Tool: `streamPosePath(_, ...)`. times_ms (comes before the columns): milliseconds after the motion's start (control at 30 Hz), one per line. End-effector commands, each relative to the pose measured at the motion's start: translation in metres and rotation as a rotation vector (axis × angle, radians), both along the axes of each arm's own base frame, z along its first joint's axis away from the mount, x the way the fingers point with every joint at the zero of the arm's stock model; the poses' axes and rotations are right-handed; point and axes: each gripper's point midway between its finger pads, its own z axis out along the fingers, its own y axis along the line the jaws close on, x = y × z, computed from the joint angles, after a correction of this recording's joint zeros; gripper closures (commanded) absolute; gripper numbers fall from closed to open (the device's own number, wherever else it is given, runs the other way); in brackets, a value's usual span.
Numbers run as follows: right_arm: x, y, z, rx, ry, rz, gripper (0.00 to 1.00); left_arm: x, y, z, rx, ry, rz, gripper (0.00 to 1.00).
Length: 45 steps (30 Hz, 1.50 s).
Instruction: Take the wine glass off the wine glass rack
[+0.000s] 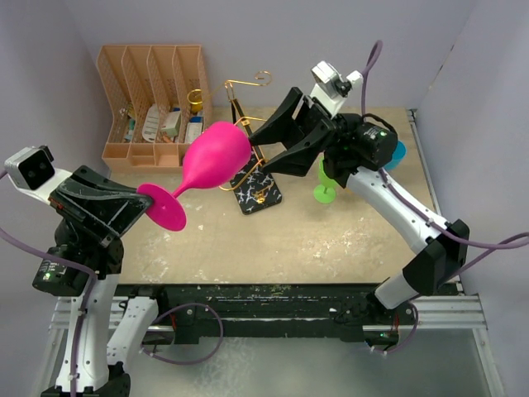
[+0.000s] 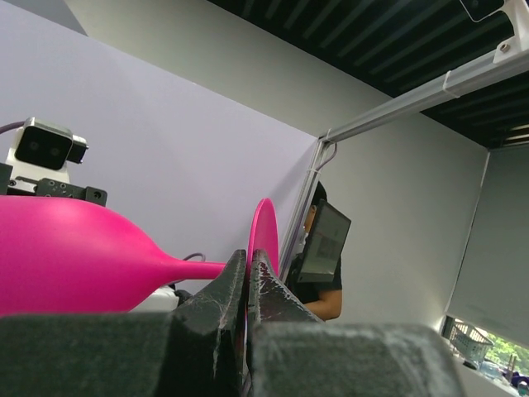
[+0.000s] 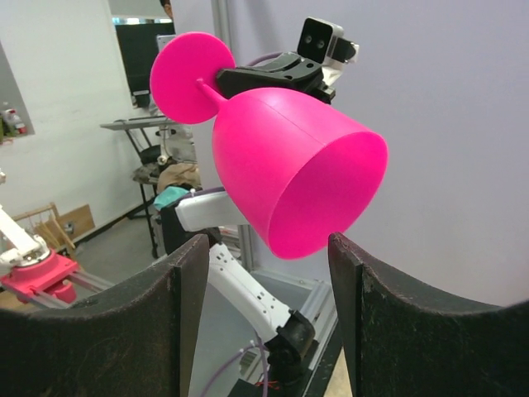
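Wine glass held lengthwise between my two pincers, above the table.

My left pincer [image 2: 248, 269] is clamped shut on the pink wine glass [image 1: 216, 155] at its foot end, near the edge of the round foot. The glass lies tilted nearly on its side, with the foot towards my left arm and the bowl's mouth towards my right. My right pincer [image 1: 271, 144] stands wide open and holds nothing. Its two fingers [image 3: 178, 289] flank the rim of the bowl, one on each side. I cannot tell whether either finger touches the rim. From above, the bowl overlaps the gold wires of the wine glass rack [image 1: 258, 192], whose marbled base sits on the table just below and to the right.
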Motion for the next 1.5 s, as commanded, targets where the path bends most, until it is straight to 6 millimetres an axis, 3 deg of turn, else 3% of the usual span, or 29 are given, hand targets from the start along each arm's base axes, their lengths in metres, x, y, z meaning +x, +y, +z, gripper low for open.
streamPosePath(0, -0.024, -0.006, 0.021, 0.076, -0.079, 0.038, 0.38, -0.008, 0.001, 0.001, -0.006, -0.027, -0.012, 1.0)
streamPosePath(167, -0.043, 0.002, 0.021, 0.09, -0.089, 0.103, 0.4, 0.0, 0.0, -0.005, -0.004, -0.005, -0.01, 1.0)
streamPosePath(333, -0.058, 0.002, 0.022, 0.1, -0.099, 0.14, 0.47, 0.006, 0.0, -0.009, -0.002, 0.01, -0.008, 1.0)
streamPosePath(467, -0.06, 0.001, 0.023, 0.101, -0.098, 0.14, 0.8, 0.008, 0.0, -0.01, -0.002, 0.009, -0.006, 1.0)
streamPosePath(500, -0.062, -0.001, 0.022, 0.087, -0.088, 0.137, 1.0, 0.01, -0.001, -0.012, 0.002, 0.015, -0.003, 1.0)
streamPosePath(533, -0.062, -0.001, 0.021, 0.08, -0.089, 0.131, 1.0, 0.011, -0.001, -0.013, 0.007, 0.017, 0.002, 0.97)
streamPosePath(567, -0.064, -0.002, 0.02, 0.072, -0.095, 0.124, 1.0, 0.012, -0.002, -0.014, 0.014, 0.027, 0.009, 0.86)
streamPosePath(633, -0.064, -0.005, 0.02, 0.063, -0.114, 0.089, 1.0, 0.016, -0.003, -0.019, 0.03, 0.056, 0.03, 0.52)
streamPosePath(700, -0.062, -0.008, 0.023, 0.049, -0.116, 0.031, 1.0, 0.022, -0.005, -0.026, 0.053, 0.09, 0.061, 0.3)
streamPosePath(767, -0.057, -0.014, 0.031, 0.038, -0.122, -0.075, 1.0, 0.027, -0.007, -0.034, 0.079, 0.12, 0.098, 0.22)
streamPosePath(867, -0.032, -0.026, 0.047, 0.007, -0.098, -0.383, 1.0, 0.039, -0.009, -0.048, 0.12, 0.17, 0.162, 0.2)
streamPosePath(933, -0.012, -0.053, 0.059, -0.009, -0.061, -0.647, 1.0, 0.047, -0.01, -0.057, 0.152, 0.2, 0.21, 0.2)
streamPosePath(1000, 0.023, -0.089, 0.061, -0.042, 0.051, -0.958, 1.0, 0.066, -0.011, -0.072, 0.218, 0.275, 0.29, 0.21)
streamPosePath(1133, 0.078, -0.197, 0.021, -0.223, 0.327, -1.601, 1.0, 0.097, 0.005, -0.094, 0.396, 0.377, 0.589, 0.23)
streamPosePath(1233, 0.089, -0.271, -0.025, -0.416, 0.458, -2.023, 1.0, 0.11, 0.024, -0.095, 0.491, 0.389, 0.788, 0.25)
streamPosePath(1333, 0.08, -0.303, -0.067, -0.61, 0.518, -2.213, 1.0, 0.129, 0.035, -0.099, 0.614, 0.408, 0.888, 0.25)
streamPosePath(1467, 0.067, -0.314, -0.11, -0.805, 0.58, -2.256, 1.0, 0.164, 0.042, -0.113, 0.795, 0.466, 0.923, 0.26)
